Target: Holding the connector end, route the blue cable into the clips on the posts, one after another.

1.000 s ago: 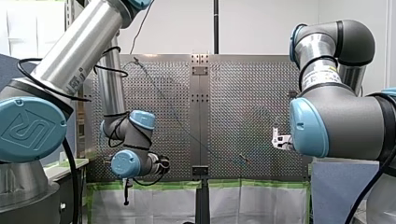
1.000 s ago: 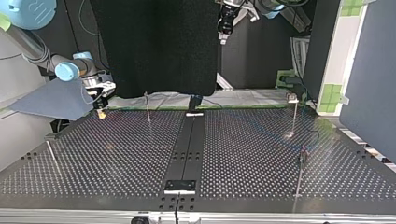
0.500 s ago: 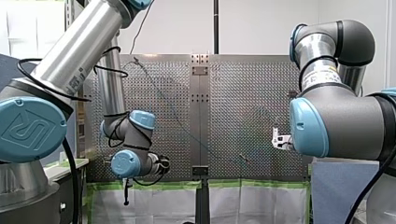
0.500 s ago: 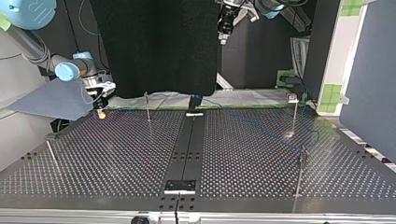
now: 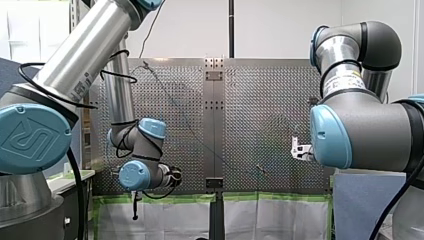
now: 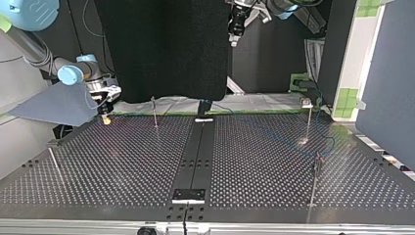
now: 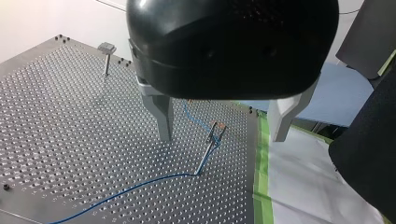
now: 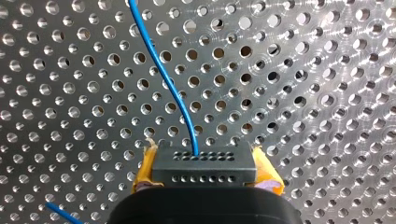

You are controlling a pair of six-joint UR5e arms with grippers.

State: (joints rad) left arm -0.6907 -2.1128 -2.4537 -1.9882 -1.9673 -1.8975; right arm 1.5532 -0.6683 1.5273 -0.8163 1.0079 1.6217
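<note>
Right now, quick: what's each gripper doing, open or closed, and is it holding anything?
Left gripper: open, holding nothing.
Right gripper: shut on the black connector of the blue cable.

Blue cable over the silvery, hole-dotted table; black connector; pads beside it seem yellow-orange.

Cable across table, passing a post ahead of left hand, connector in right hand
</note>
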